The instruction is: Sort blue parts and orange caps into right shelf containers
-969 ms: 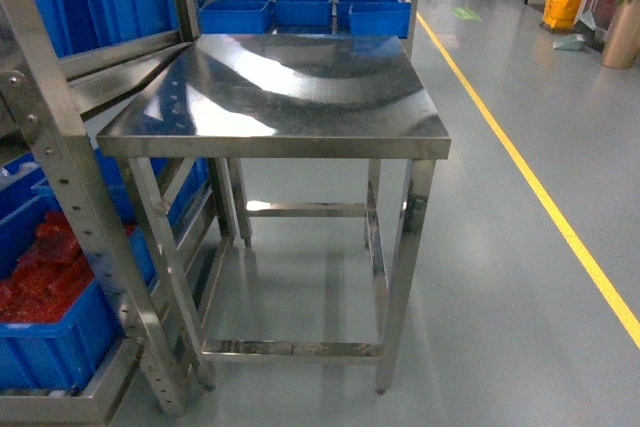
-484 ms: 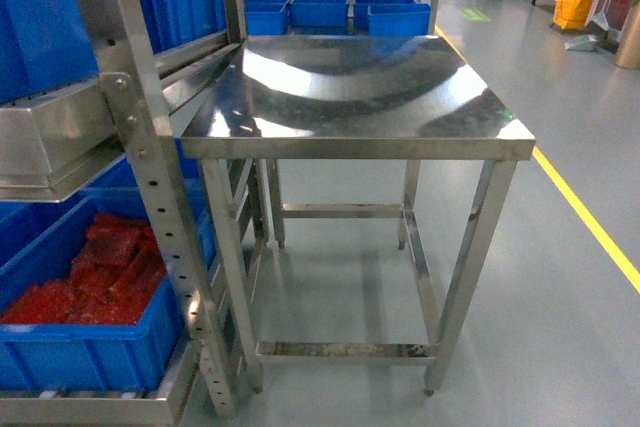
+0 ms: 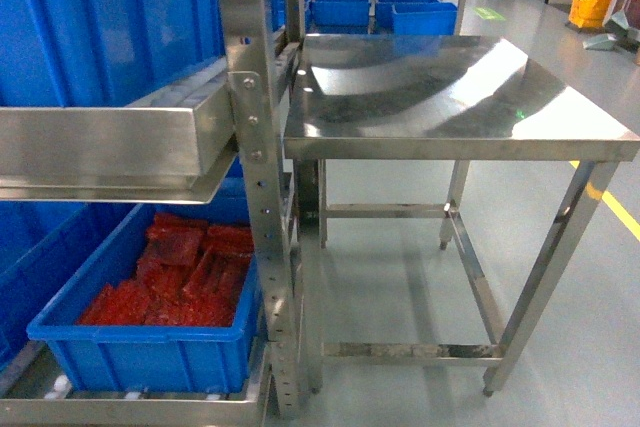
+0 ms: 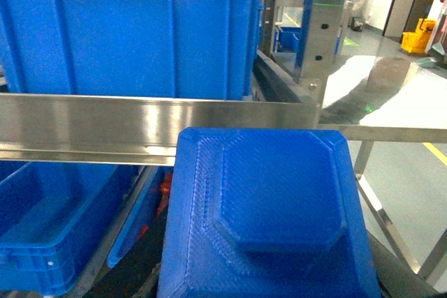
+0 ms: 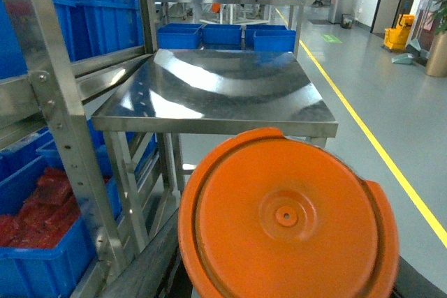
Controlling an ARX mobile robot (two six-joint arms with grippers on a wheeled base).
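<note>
Your left arm carries the blue part (image 4: 269, 218) close under its camera, your right the orange cap (image 5: 286, 218), ready for sorting. Both grip their parts. Crates (image 3: 150, 357) sit on the rack (image 3: 255, 197) beside the table (image 3: 460, 107).

Neither arm appears in the head view. In both wrist views the pincer fingers are partly open, gripping the held parts.

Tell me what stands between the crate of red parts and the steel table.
In the head view, the rack's perforated steel upright stands between the crate of red parts and the table; nothing else lies there.
</note>
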